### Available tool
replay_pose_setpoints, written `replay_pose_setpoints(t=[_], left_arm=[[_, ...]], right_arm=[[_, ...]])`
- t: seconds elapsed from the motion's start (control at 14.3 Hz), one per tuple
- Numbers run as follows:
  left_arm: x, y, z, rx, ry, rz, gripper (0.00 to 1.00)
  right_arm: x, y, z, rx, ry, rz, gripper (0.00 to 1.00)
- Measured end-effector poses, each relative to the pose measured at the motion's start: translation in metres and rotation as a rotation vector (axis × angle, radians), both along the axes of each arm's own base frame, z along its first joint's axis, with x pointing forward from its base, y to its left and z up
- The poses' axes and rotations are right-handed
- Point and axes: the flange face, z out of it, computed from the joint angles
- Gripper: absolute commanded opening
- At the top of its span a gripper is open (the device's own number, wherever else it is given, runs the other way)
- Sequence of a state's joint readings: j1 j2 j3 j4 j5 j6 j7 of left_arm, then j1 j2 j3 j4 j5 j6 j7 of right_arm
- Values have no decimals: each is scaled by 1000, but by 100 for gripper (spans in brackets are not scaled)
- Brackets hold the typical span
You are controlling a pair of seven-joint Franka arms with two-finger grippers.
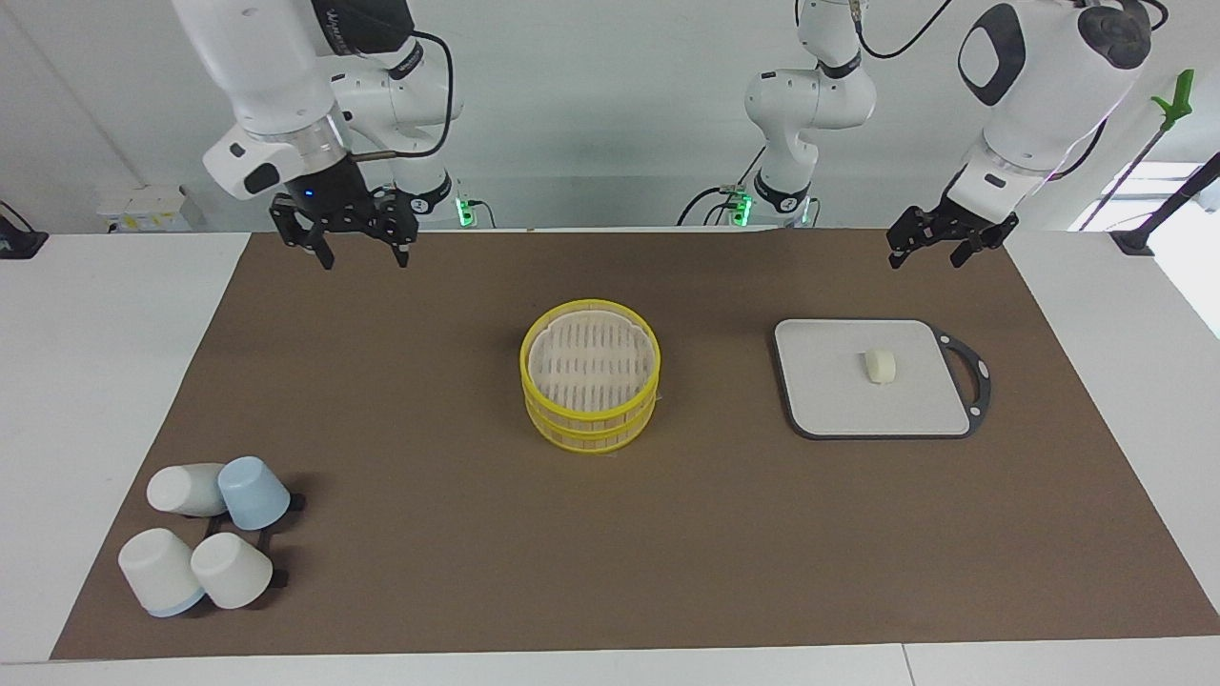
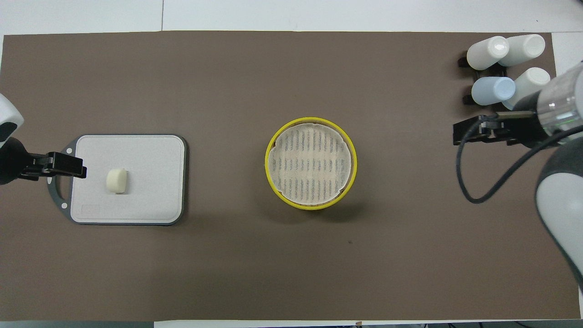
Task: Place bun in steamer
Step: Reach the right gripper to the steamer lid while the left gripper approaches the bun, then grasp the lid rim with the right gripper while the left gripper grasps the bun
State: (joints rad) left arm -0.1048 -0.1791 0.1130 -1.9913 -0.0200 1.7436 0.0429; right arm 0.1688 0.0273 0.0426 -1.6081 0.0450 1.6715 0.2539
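The bun lies on the grey cutting board toward the left arm's end of the surface, well apart from the lidded steamer at mid-surface. The left hand moves, open, over the board's handle end. The right hand moves, open, holding nothing.

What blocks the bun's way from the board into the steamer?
The lid sits on the steamer, covering it. The mat between the grey board and steamer is bare. The bun lies exposed; both hands move, raised.
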Motion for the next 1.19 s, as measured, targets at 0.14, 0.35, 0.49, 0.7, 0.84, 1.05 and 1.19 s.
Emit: replay_pose_setpoints(t=[0.14, 0.35, 0.49, 0.7, 0.84, 1.05, 1.19], left_arm=[[-11, 9, -20, -5, -3, -16, 100], [-14, 9, -48, -5, -12, -28, 100], [-13, 8, -93, -1, -50, -49, 100], [-9, 9, -158, 10, -73, -68, 100], [1, 9, -186, 21, -97, -73, 100], [8, 10, -208, 28, -104, -119, 100], [10, 10, -211, 30, -116, -135, 100]], right_arm=[[16, 66, -35, -22, 12, -28, 100], [42, 162, -90, -63, -13, -45, 100], [51, 208, -111, -52, -32, -67, 100], [47, 269, -135, -45, -66, -57, 100], [34, 301, -152, -46, -68, -46, 100], [16, 326, -167, -42, -65, -39, 100], [-4, 340, -187, -36, -70, -3, 100]])
